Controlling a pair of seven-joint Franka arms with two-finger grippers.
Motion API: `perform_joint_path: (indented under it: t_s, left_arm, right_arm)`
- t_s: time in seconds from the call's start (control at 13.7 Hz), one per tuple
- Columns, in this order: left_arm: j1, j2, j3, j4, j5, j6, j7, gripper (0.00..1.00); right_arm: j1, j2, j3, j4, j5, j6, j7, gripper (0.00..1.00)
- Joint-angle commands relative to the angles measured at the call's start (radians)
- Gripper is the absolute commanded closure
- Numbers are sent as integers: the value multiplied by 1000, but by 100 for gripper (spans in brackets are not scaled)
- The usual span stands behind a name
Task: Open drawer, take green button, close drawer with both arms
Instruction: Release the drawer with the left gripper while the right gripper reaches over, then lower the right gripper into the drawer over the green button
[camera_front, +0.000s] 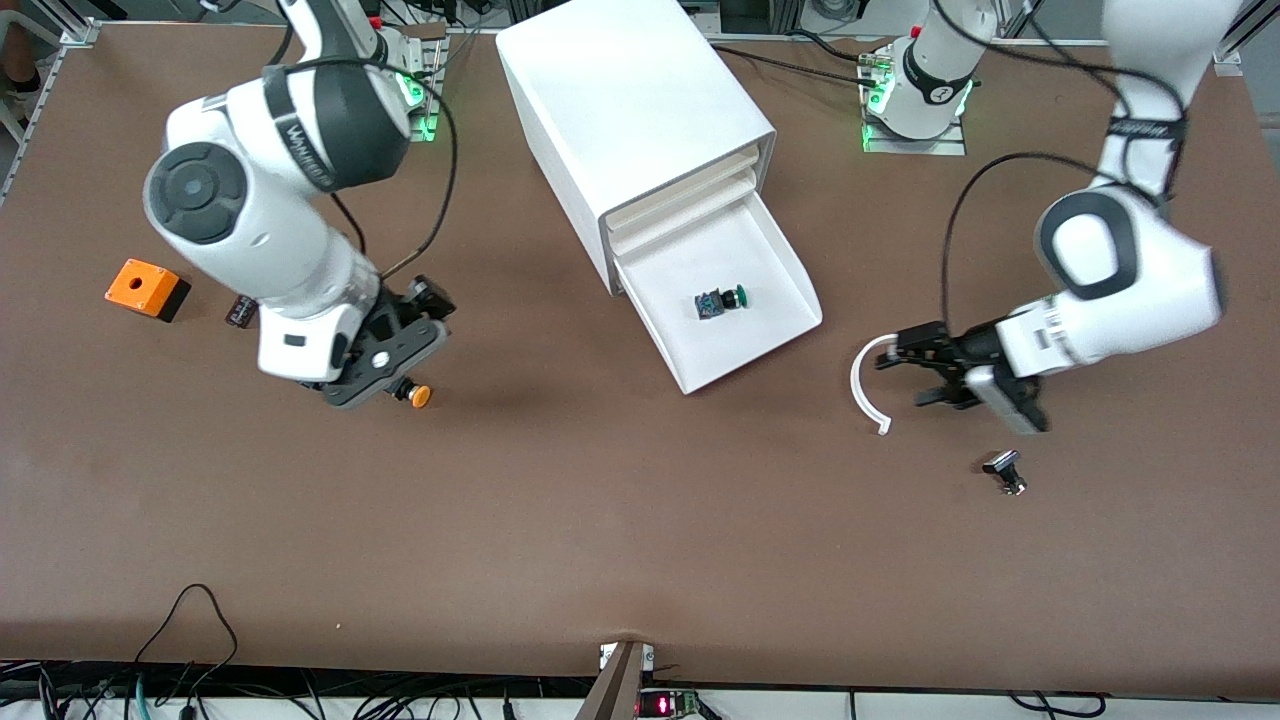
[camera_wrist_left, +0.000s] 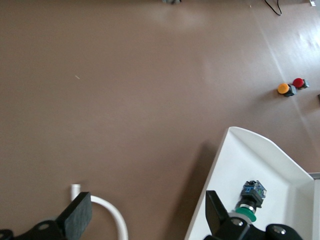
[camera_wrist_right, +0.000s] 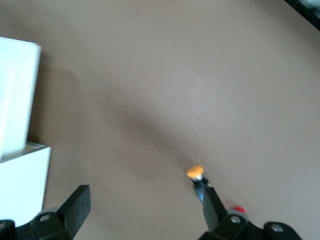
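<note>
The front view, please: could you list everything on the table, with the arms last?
cabinet: one, white, mid-table near the bases.
drawer: one, white, bottommost, pulled open.
green button: one, dark body, lying in the drawer.
curved strip: one, white, on the table by the left gripper.
orange button: one, by the right gripper.
red button: one, beside the orange button.
orange box: one, right arm's end.
dark part: one, left arm's end.
left gripper: open, over the curved strip.
right gripper: open, over the orange button.
</note>
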Motion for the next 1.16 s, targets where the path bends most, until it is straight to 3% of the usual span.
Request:
perform_joint_path:
  t_s: [0.0, 0.29, 0.44, 0.66, 0.87, 1.09]
  left_arm:
    - [31, -153, -1, 4, 226, -85, -49, 0]
    - [36, -176, 19, 285, 552, -461, -320, 0]
    - [36, -178, 8, 380, 635, -625, -459, 0]
    - [21, -179, -30, 380, 784, -624, -633, 0]
    - [21, -179, -28, 366, 790, -612, -736, 0]
    - [21, -196, -22, 322, 790, -563, -758, 0]
  right_arm:
    - [2, 9, 48, 21, 19, 21, -113, 0]
    - [14, 39, 120, 21, 53, 23, -349, 0]
    - [14, 64, 156, 23, 53, 23, -466, 0]
    - [46, 107, 166, 24, 53, 53, -534, 0]
    - [79, 179, 171, 26, 53, 151, -607, 0]
    - [133, 237, 194, 118, 80, 161, -681, 0]
